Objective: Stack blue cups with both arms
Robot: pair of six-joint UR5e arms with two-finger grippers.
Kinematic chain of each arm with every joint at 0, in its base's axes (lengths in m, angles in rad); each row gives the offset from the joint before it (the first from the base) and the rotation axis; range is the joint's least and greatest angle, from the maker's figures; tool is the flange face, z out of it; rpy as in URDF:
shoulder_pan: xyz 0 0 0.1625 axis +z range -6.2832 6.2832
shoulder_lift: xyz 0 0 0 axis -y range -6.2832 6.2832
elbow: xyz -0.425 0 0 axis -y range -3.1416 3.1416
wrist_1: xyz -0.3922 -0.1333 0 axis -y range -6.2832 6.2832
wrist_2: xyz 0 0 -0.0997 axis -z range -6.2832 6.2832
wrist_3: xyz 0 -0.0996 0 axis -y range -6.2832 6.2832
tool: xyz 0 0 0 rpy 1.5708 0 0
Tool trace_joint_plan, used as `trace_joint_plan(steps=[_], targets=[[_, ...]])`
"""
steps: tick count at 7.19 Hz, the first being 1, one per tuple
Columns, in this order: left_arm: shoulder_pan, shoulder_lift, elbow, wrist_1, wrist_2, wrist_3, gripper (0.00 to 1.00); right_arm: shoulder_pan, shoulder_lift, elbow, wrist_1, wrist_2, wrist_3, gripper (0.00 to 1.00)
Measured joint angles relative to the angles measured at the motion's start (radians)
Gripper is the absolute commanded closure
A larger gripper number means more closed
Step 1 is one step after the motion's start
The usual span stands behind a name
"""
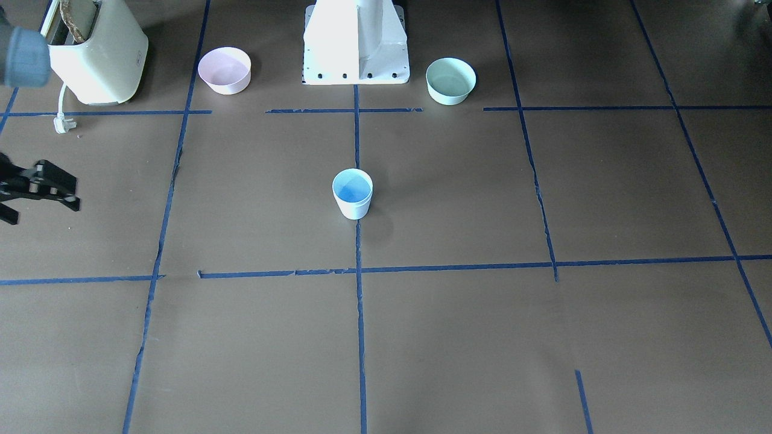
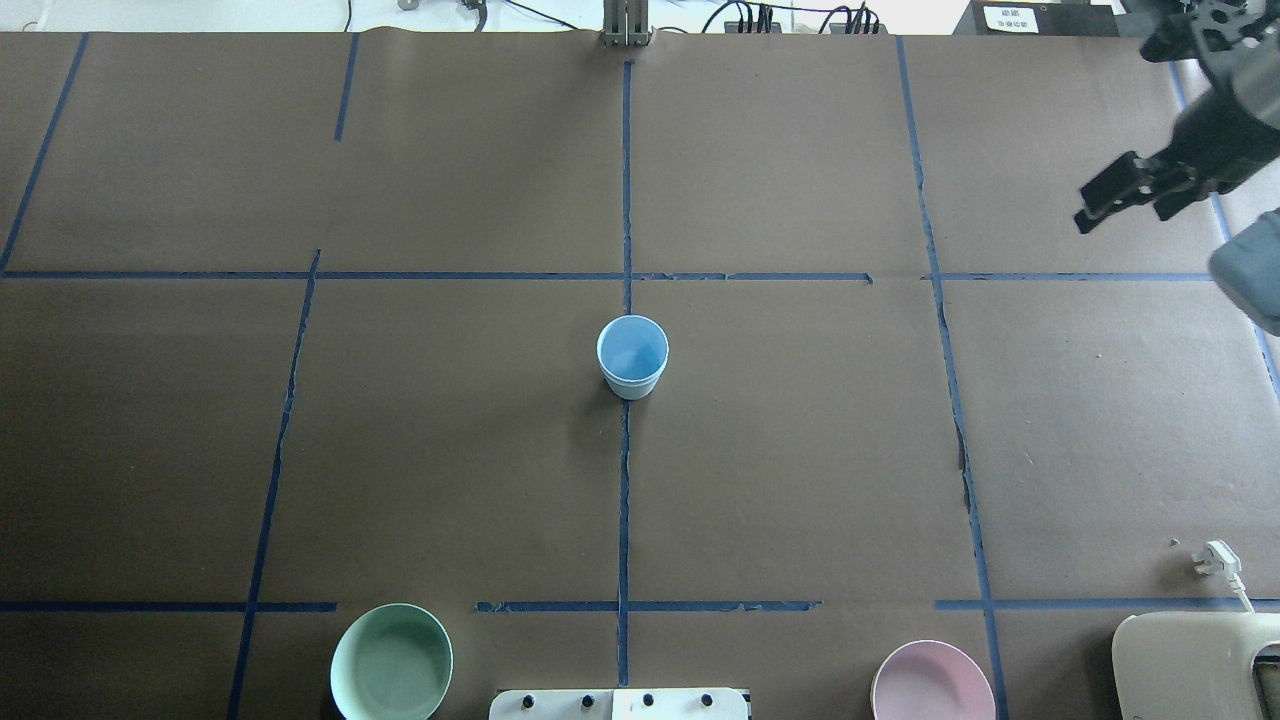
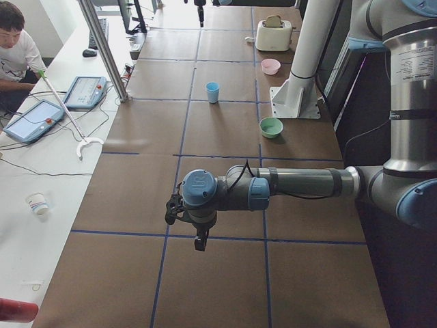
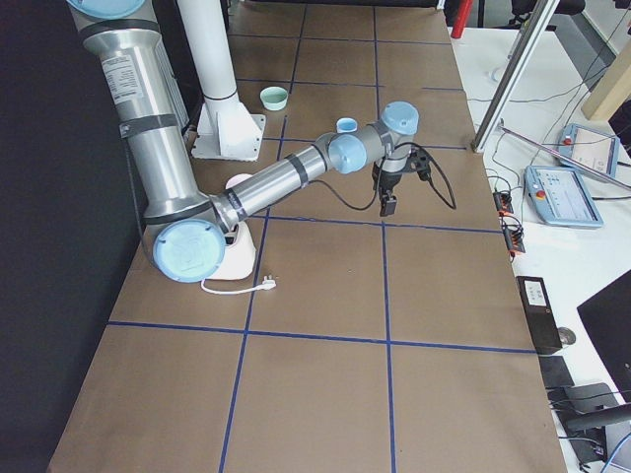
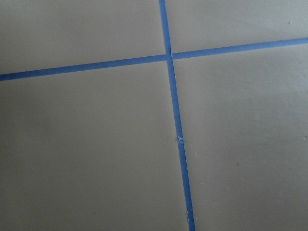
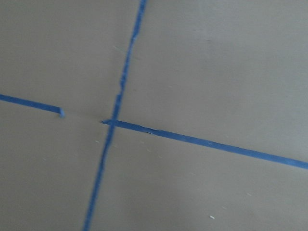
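Observation:
A blue cup (image 1: 352, 193) stands upright at the table's middle on the centre tape line, also in the overhead view (image 2: 632, 357). A band under its rim suggests one cup nested in another. No separate second blue cup is in view. My right gripper (image 2: 1125, 215) hovers far off at the table's right far corner, fingers apart and empty; it also shows in the front-facing view (image 1: 39, 208). My left gripper (image 3: 198, 239) shows only in the exterior left view, low over the table's left end, so I cannot tell its state. Both wrist views show only bare table and tape.
A pink bowl (image 1: 224, 70) and a mint-green bowl (image 1: 450, 80) sit on either side of the white pedestal (image 1: 356, 48). A cream toaster (image 1: 96, 54) with a loose plug (image 1: 63, 123) stands at the robot's right. An operator (image 3: 13, 41) sits beyond the far edge.

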Motion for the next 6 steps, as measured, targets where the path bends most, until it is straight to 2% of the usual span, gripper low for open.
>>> trace_joint_plan(steps=[2,3,4,6], targets=[[0.0,0.012,0.015,0.0,0.005,0.005,0.0,0.163,-0.202,-0.005,0.0,0.015,-0.357,0.01],[0.0,0.014,0.022,-0.002,0.005,0.006,0.0,0.225,-0.283,-0.005,0.0,0.015,-0.46,0.01],[0.0,0.015,0.024,-0.003,0.005,0.007,0.0,0.261,-0.344,-0.005,0.001,0.015,-0.503,0.01],[0.0,0.016,0.023,-0.004,0.005,0.008,0.0,0.284,-0.384,-0.006,0.001,0.014,-0.512,0.0]])
